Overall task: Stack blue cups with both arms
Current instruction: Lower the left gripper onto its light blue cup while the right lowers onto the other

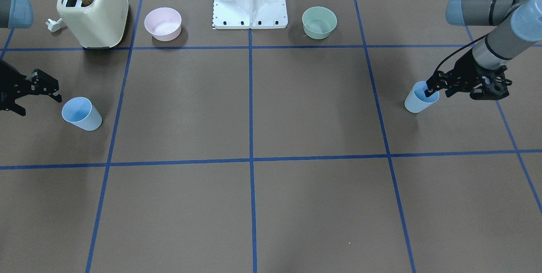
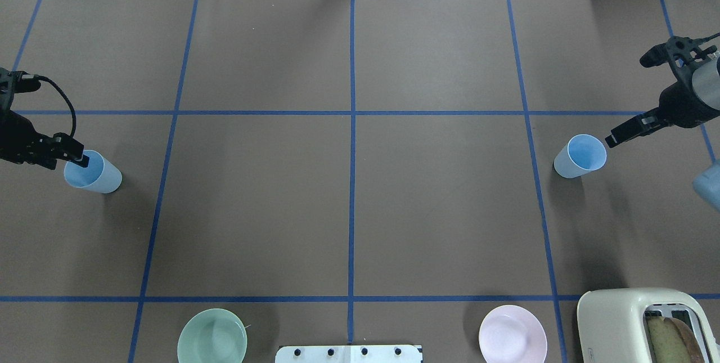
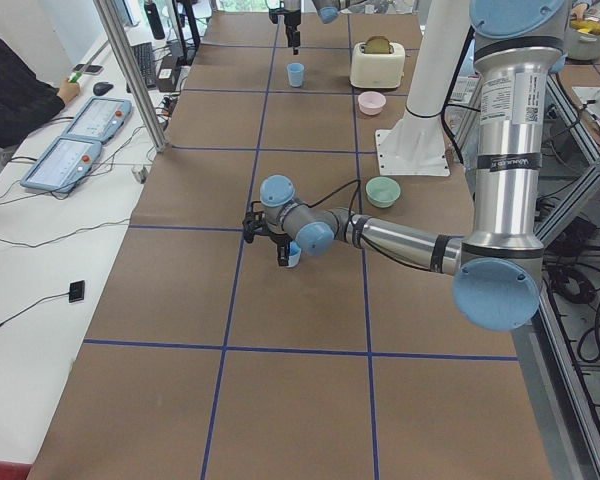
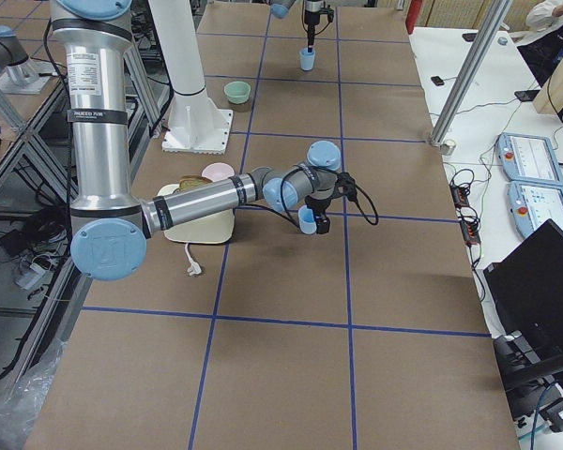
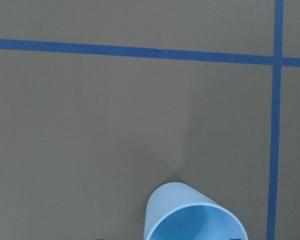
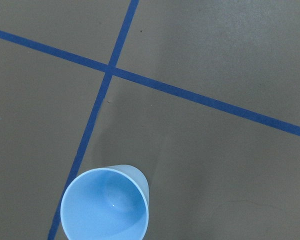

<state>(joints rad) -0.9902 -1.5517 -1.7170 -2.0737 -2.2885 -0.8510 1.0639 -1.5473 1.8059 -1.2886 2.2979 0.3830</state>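
At opposite ends of the table (image 1: 271, 108): 2 blue cups, 0 stacked.
Your left hand (image 1: 436, 88) has 1 finger dipped inside the rim of the left arm's cup (image 1: 418, 103); you cannot tell from these views whether it is pinching the wall. Your right hand (image 1: 39, 103) is spread and empty, just beside the right arm's cup (image 1: 82, 114). Both cups stand upright on the table, well apart. By my judgement nearly everything is left: grip, lift, bring them together, nest 1 in the other.
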